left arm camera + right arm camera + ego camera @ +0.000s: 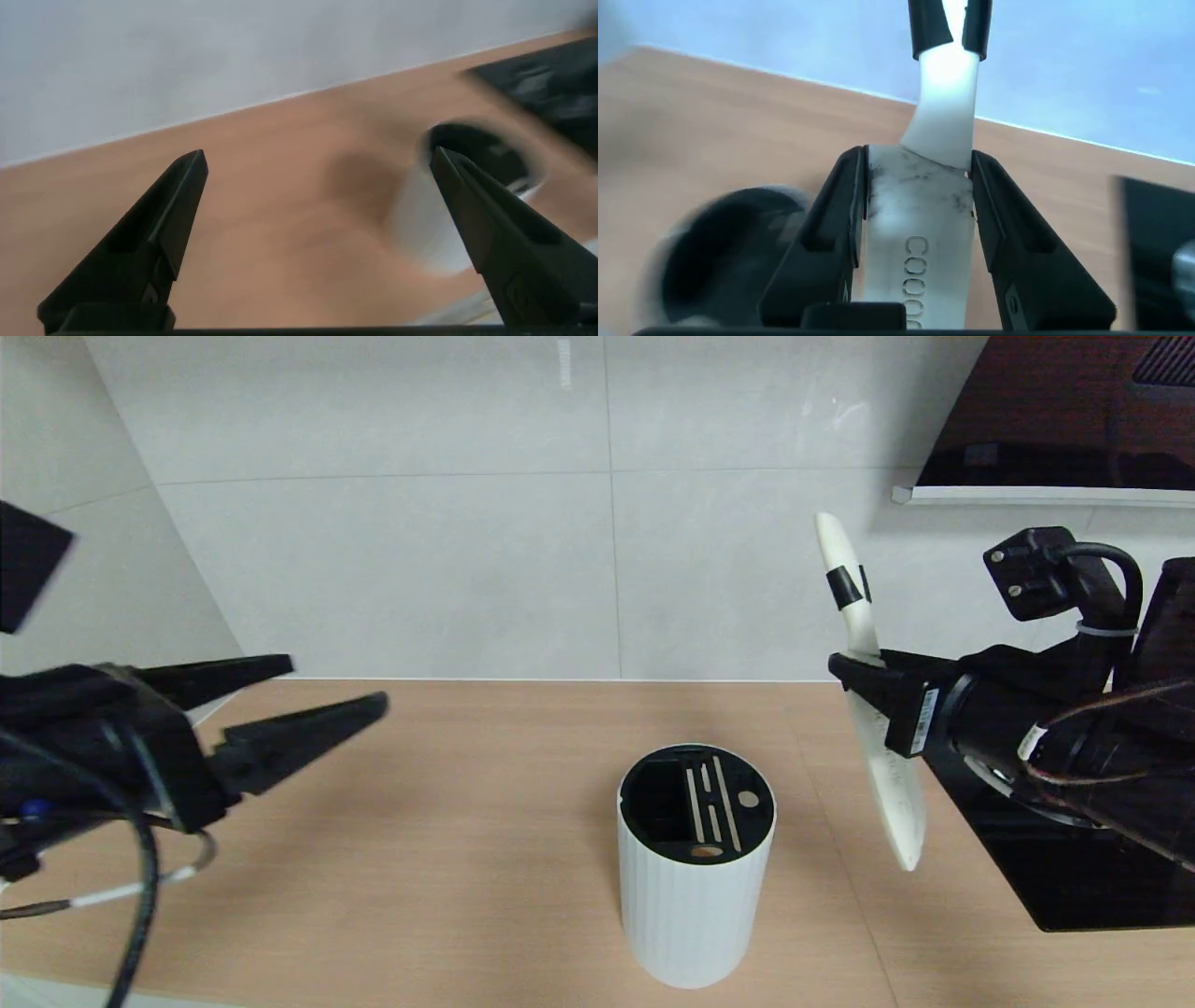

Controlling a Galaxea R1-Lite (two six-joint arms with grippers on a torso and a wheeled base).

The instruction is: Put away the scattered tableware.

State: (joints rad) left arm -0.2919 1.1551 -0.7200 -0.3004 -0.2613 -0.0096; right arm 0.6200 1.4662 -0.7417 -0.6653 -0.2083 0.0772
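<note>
Head view: the right tool (pixel 854 677) is clamped on a white knife (pixel 894 803) at its neck, with the slotted holder (pixel 695 887) below and beside the tool on the counter (pixel 467 859). Left wrist view: the left tool (pixel 318 163) stands apart and empty. Right wrist view: the knife looks light, stiff and smooth, so the neck suits gripping

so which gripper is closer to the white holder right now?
Right. The right gripper, shut on the white utensil, is up and just to the right of the white holder. The left gripper, open, is much farther off on the holder's left.
</note>
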